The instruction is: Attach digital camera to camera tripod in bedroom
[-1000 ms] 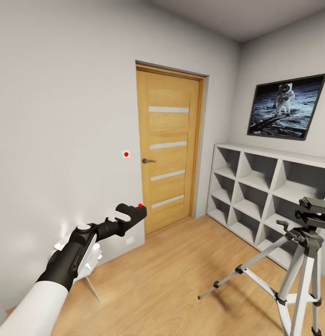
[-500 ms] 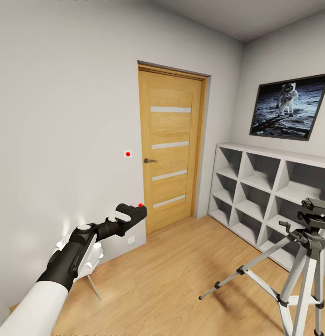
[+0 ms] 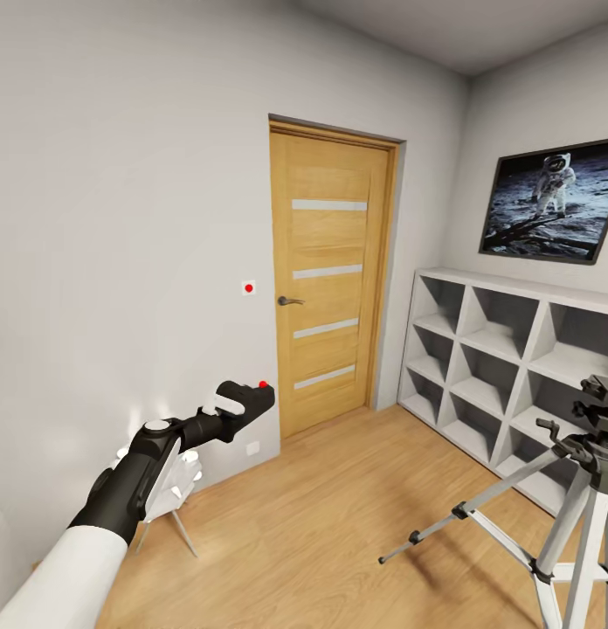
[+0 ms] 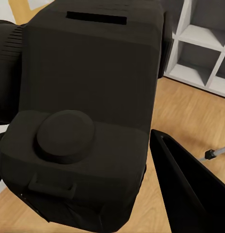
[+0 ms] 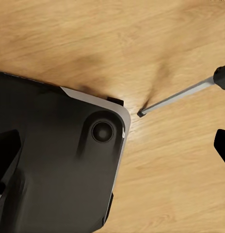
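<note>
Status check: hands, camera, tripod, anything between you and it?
Left hand shut on digital camera, held up near door. Right hand: can't tell. Camera tripod stands at right, nothing mounted on it. Bare floor between.

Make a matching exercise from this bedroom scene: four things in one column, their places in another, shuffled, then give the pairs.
Things:
1. digital camera
2. camera tripod
3. framed moon picture
4. oak door

Places:
A. hanging above the cube shelving
B. standing on the wooden floor in front of the shelving
C. closed, in the wall left of the shelving
D. held in the left pincer

Pairs: 1-D, 2-B, 3-A, 4-C
</note>
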Available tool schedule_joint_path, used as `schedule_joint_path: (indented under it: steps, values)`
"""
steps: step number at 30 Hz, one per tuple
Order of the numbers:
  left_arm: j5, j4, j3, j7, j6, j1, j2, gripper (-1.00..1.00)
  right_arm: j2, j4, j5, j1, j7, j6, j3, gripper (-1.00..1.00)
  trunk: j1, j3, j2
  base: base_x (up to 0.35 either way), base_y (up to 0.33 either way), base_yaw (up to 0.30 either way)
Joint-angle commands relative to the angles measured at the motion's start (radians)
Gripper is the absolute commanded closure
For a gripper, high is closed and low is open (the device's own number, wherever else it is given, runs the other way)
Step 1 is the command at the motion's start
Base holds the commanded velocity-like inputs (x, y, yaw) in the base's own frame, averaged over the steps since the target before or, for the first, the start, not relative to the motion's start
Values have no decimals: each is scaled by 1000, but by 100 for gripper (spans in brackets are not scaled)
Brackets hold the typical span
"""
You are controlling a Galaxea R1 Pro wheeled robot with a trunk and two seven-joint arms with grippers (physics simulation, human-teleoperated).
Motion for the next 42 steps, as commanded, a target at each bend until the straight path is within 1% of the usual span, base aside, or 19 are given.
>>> schedule_joint_path:
  steps: [1,6,28,39,42]
  values:
    - [-10,-1,0,-8,1,0,0,100,0,4,8,-1,0,-6,0,-100,0,0,-1,0,0,2]
    - [-10,-1,-1,-8,1,0,0,100,0,4,8,-1,0,-6,0,-100,0,0,-1,-97,0,1]
    - [-10,-1,-1,-8,1,0,0,100,0,4,8,-1,0,-6,0,-100,0,0,-1,-179,0,0]
    - [-10,-1,-1,-8,0,0,-2,100,0,4,8,-1,0,-6,0,-100,0,0,-1,-31,0,0]
    - [-10,-4,0,-7,0,0,-11,100,0,4,8,-1,0,-6,0,-100,0,0,-1,-2,0,0]
